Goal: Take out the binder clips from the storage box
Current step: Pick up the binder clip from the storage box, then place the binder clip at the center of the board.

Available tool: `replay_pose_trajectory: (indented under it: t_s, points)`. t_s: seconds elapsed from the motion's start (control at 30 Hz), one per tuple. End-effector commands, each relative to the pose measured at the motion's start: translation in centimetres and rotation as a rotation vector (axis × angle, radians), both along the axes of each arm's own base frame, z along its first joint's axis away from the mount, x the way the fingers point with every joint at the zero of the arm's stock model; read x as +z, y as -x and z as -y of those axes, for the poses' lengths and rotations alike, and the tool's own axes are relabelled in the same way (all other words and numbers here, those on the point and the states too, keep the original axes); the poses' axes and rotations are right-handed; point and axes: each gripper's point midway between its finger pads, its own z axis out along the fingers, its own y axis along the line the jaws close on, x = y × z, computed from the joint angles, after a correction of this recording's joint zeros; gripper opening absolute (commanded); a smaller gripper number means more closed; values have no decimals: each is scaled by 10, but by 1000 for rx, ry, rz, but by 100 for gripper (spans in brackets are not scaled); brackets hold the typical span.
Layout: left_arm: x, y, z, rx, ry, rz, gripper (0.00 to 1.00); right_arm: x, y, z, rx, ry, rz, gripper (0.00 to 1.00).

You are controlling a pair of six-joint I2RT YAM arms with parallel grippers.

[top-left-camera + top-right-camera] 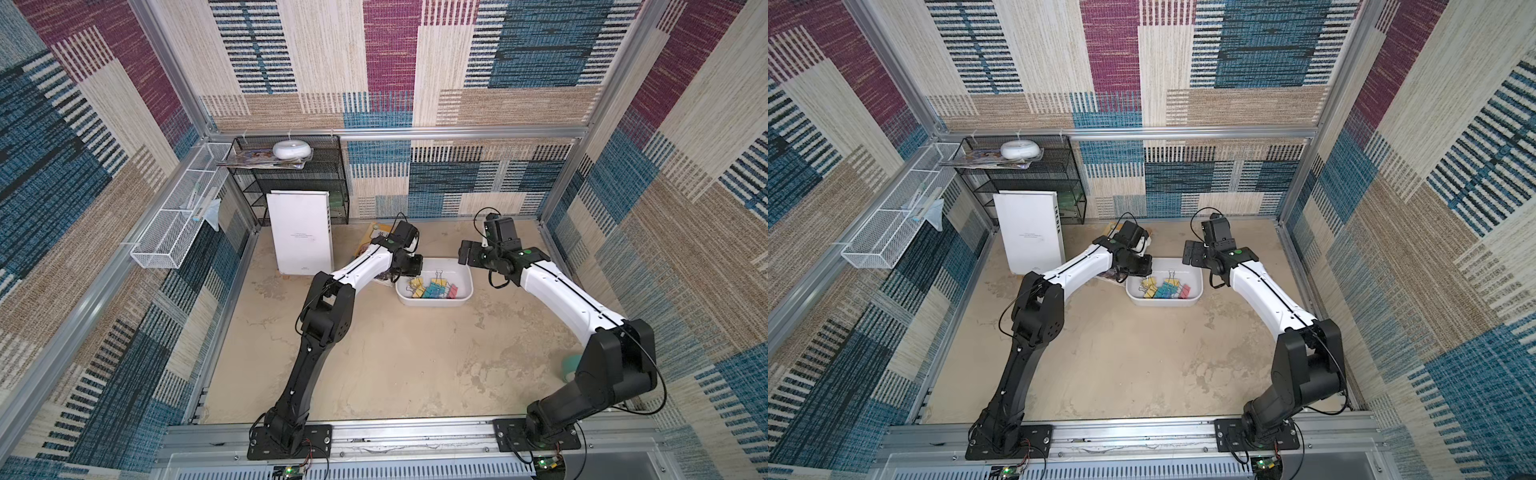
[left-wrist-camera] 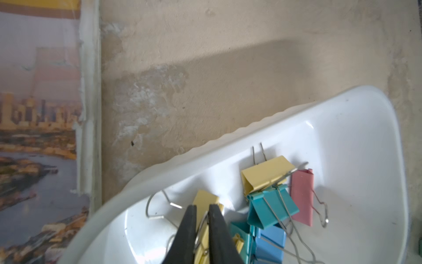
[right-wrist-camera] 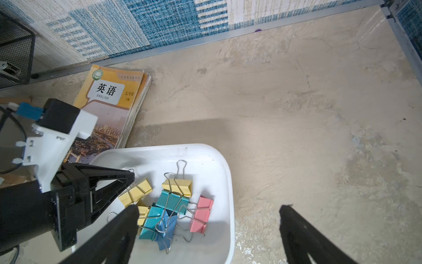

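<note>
In both top views the shallow white plastic storage box (image 1: 432,302) (image 1: 1163,302) sits toward the back of the beige counter (image 1: 395,365), with bare surface open in front. The left gripper (image 1: 409,272) dips over its left end, and the right gripper (image 1: 465,251) hovers at its right rear corner.

Left wrist view: the fingers (image 2: 189,228) are closed narrow on a yellow binder clip (image 2: 205,198), its silver wire handle between them, just inside the rolled rim.

Right wrist view: the fingers (image 3: 303,233) are spread wide above 7 binder clips (image 3: 172,202) heaped in the box: 3 yellow, 2 teal, 1 blue, 1 pink. An orange textbook (image 3: 109,102) lies just beside its corner.
</note>
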Motion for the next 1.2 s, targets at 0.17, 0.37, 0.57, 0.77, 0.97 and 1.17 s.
replay_pose_trajectory:
  t_s: [0.17, 0.37, 0.57, 0.77, 0.97, 1.17]
  points:
    - [30, -4, -4, -8, 0, 75, 0, -1, -3, -4, 2, -23, -1, 99]
    - [47, -3, -8, 0, -2, 107, 0, -4, -3, -5, 4, -29, -9, 99]
    - [75, 6, -14, 17, 20, 138, 0, -9, 2, -8, 26, -41, -6, 99]
    - [111, 23, -27, 50, 57, 188, 0, -16, 10, -14, 90, -39, -10, 99]
    - [135, 59, -45, 80, 109, 190, 0, -17, 14, -27, 114, -136, -6, 99]
    - [139, 102, -74, 138, 133, 179, 0, -8, 21, -34, 130, -203, 45, 99]
